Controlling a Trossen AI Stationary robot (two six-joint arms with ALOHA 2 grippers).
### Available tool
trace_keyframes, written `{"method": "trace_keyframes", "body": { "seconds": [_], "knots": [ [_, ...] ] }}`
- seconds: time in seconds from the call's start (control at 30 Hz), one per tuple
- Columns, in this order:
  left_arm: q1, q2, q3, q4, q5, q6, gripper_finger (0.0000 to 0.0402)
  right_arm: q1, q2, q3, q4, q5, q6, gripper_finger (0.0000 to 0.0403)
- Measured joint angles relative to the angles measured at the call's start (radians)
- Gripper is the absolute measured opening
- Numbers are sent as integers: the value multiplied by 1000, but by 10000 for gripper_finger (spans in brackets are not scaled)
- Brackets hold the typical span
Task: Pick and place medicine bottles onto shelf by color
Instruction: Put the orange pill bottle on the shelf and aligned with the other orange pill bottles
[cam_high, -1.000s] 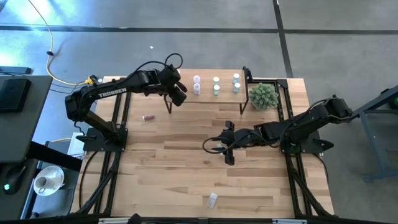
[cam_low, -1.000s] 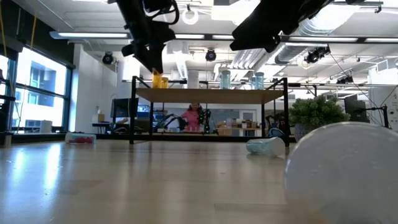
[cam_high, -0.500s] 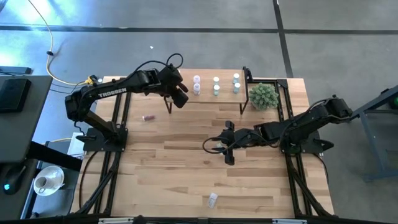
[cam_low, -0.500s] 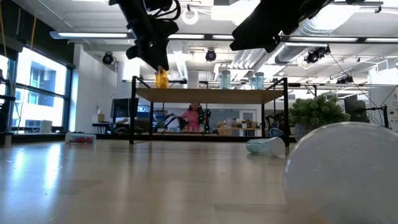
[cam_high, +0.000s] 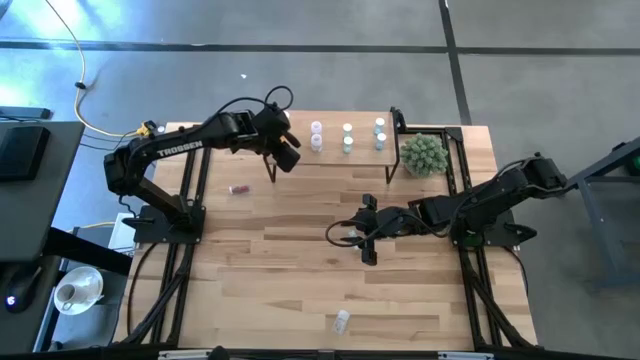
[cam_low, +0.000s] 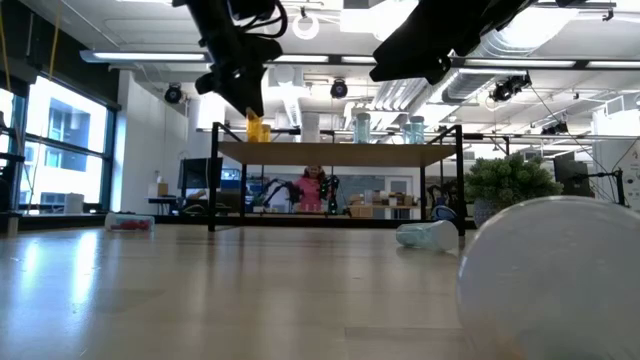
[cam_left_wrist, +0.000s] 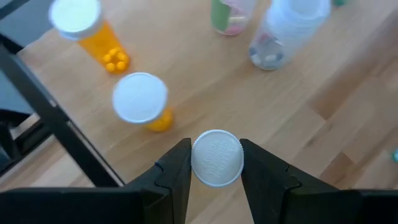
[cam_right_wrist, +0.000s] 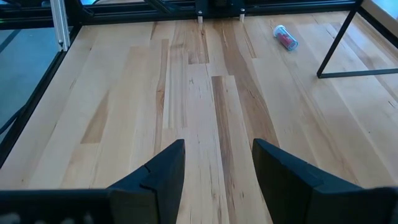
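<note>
Shelf (cam_high: 340, 160): left gripper (cam_left_wrist: 216, 163) above, clamping bottle (cam_left_wrist: 216, 158); right gripper (cam_high: 345, 236) well above table.

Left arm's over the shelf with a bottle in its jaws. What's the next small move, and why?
Probably lower it straight down, then open. The left gripper is shut on a white-capped bottle above bare shelf wood, right beside two orange bottles, so if it is orange too, the spot matches.

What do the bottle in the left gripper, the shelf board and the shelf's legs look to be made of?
Bottle in the left gripper: white cap looks like matte moulded plastic, faintly textured on top; its body is hidden. The orange bottles beside it are see-through tinted plastic, pills visible inside. Shelf board: light wood with visible grain, satin finish. Legs: thin, black, probably painted metal.
</note>
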Motion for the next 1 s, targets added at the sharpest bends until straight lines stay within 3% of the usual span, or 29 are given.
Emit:
{"method": "trace_keyframes", "body": {
  "seconds": [0.57,1.0],
  "knots": [
    [10,0,0,-7,37,-58,116,0,0,0,-3,0,0,179],
    [10,4,-4,-7,9,-55,179,0,0,0,-3,0,0,179]
  ]
}}
